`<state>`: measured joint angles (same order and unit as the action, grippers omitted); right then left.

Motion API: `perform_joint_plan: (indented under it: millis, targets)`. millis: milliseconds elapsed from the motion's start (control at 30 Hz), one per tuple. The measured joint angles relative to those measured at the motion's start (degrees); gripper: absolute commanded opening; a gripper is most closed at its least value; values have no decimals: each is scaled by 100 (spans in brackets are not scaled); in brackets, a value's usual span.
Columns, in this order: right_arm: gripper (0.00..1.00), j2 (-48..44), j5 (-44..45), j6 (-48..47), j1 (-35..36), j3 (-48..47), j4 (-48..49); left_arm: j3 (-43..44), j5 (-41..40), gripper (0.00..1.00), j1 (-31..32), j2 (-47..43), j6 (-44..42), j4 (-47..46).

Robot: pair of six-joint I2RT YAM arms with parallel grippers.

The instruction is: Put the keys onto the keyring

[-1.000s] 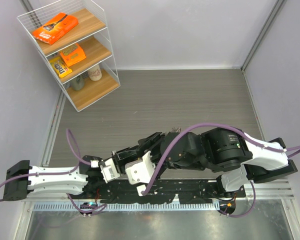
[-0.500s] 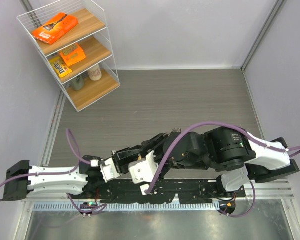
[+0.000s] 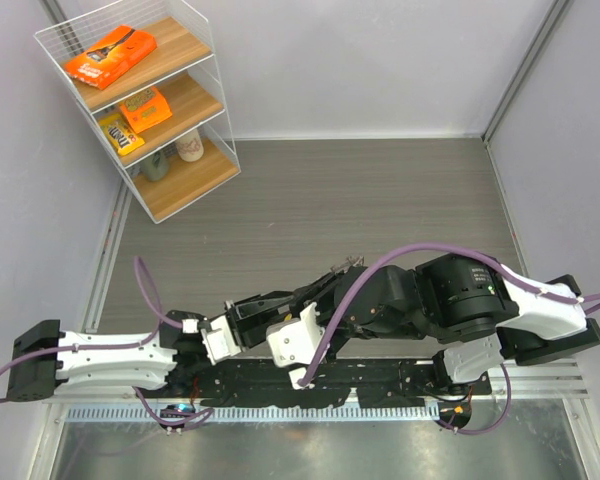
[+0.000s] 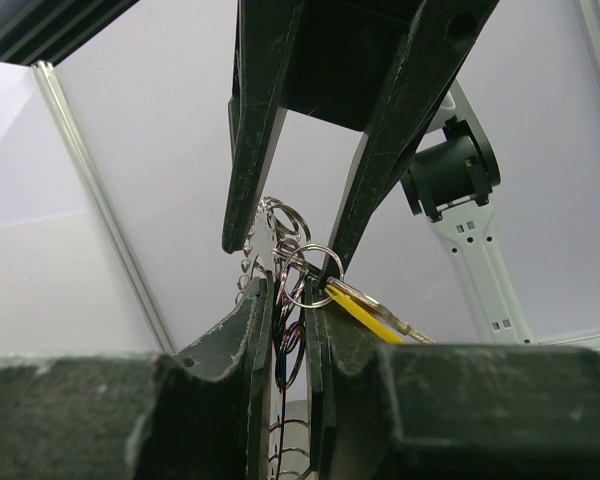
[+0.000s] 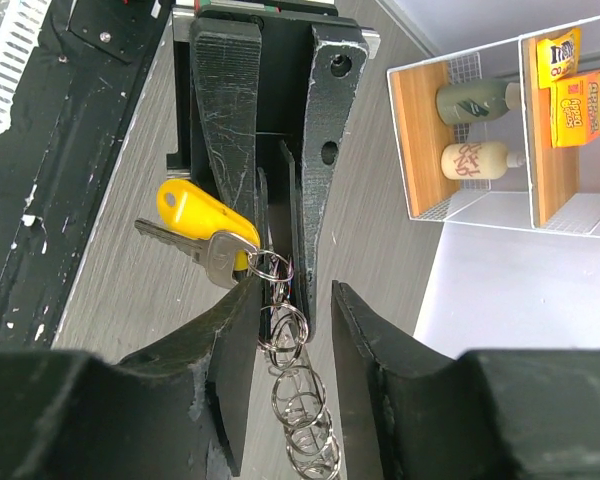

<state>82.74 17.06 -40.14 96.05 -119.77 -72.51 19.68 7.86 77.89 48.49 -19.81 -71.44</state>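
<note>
The keyring, a floppy chain of small silvery rings, is pinched between the nearly closed left fingers. The right fingers stand partly open on either side of it, gripping nothing clearly. The keys, one yellow-headed and one silvery, jut from one ring above the grey wood-grain table, with a wire shelf by the white wall.

The keyring is bright polished metal; of the keys, one is duller silvery metal, the other smooth, glossy yellow. The fingers of the right claw are matt black and scuffed, over a grey wood-grain table.
</note>
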Motion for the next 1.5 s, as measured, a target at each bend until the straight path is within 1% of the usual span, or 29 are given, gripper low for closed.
perform_joint_plan:
  millis: [133, 233, 567, 700, 1067, 1167, 1333, 1400, 1467, 1500]
  targets:
    - [39, 0, 4, 0, 0, 26, 0, 9, 31, 0, 0, 46, 15, 0]
    - [34, -7, 13, 4, 0, 61, 2, 24, 35, 0, 0, 72, 22, 4]
    - [33, -90, 26, 129, 0, 173, 13, 66, 63, 0, 0, 90, 59, 20]
    - [30, -118, 20, 173, -7, 236, 24, 66, 81, 0, 0, 96, 120, 52]
    - [27, -162, -157, 302, -136, 332, 28, 66, 111, 0, -15, 96, 168, 149]
    - [22, -175, -254, 323, -199, 343, 33, 66, 122, 0, -31, 96, 173, 170]
    - [17, -179, -374, 354, -262, 356, 44, 66, 133, 0, -33, 96, 188, 216]
    - [13, -199, -431, 380, -295, 389, 46, 66, 140, 0, -35, 96, 192, 245]
    - [6, -216, -474, 404, -323, 422, 46, 66, 144, 0, -37, 96, 199, 280]
    - [6, -227, -503, 417, -334, 437, 48, 66, 146, 0, -39, 96, 205, 291]
